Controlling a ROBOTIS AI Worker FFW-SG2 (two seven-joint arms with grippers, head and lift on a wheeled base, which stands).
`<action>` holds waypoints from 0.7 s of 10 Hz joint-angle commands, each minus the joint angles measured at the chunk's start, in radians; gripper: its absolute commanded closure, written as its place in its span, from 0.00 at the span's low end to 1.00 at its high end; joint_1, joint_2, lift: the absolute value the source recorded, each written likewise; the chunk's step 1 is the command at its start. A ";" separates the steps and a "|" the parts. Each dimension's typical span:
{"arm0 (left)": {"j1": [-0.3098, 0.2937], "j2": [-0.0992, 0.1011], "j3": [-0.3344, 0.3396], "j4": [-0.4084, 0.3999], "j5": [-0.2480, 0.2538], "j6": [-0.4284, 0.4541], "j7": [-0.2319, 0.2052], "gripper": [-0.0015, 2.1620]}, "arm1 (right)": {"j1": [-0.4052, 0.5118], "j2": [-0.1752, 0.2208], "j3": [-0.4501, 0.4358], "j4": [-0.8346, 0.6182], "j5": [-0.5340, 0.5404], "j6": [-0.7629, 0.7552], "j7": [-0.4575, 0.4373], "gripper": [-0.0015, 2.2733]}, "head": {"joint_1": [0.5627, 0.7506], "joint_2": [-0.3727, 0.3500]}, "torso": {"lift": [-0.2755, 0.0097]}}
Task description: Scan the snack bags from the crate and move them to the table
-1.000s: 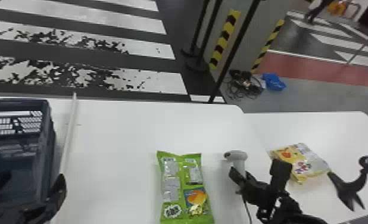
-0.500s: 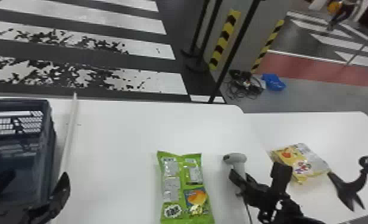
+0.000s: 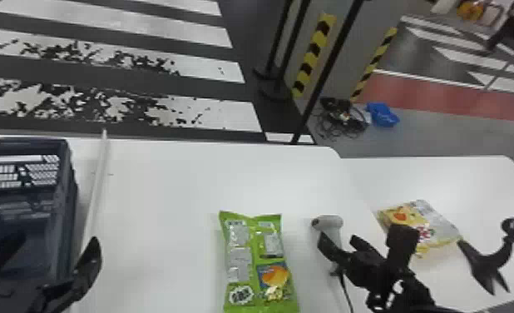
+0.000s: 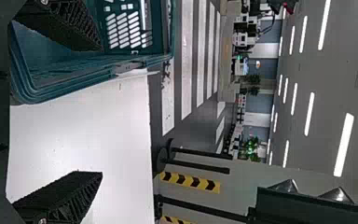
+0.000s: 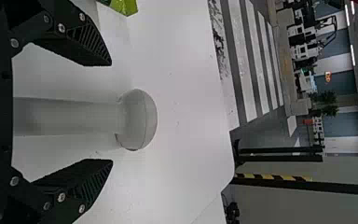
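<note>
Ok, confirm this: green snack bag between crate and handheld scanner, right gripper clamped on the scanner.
Not clamped: the right wrist view shows the right gripper open around the handheld scanner, fingers apart. The green snack bag lies between it and the crate.

in the head view, broad white stripes (image 3: 223, 114) cross the dark floor (image 3: 123, 93). black poles (image 3: 331, 68) stand near yellow-and-black tape (image 3: 315, 54). a cable tangle (image 3: 343, 118) lies just beside a blue object (image 3: 383, 115), near a red floor strip (image 3: 435, 96).

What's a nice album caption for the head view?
Green snack bag on a white table, between a dark crate and a handheld scanner.
</note>
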 commanded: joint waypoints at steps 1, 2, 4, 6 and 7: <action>-0.006 0.003 -0.001 0.002 0.002 0.003 0.001 0.02 | 0.065 0.029 0.014 -0.139 -0.006 0.054 -0.020 0.01 | 0.70 0.03 | 0.63; -0.007 0.006 0.001 0.004 0.005 0.003 0.001 0.02 | 0.111 0.063 0.039 -0.238 -0.014 0.103 -0.087 0.02 | 0.70 0.03 | 0.63; -0.020 0.009 0.001 0.008 0.013 0.000 0.000 0.02 | 0.172 0.101 0.099 -0.332 -0.015 0.122 -0.133 0.02 | 0.70 0.05 | 0.63; -0.023 0.017 0.002 0.014 0.019 0.000 -0.005 0.02 | 0.183 0.110 0.079 -0.330 -0.127 0.195 -0.129 0.02 | 0.70 0.13 | 0.63; -0.027 0.018 0.002 0.022 0.022 0.000 -0.005 0.02 | 0.183 0.110 0.033 -0.323 -0.218 0.260 -0.093 0.03 | 0.70 0.15 | 0.63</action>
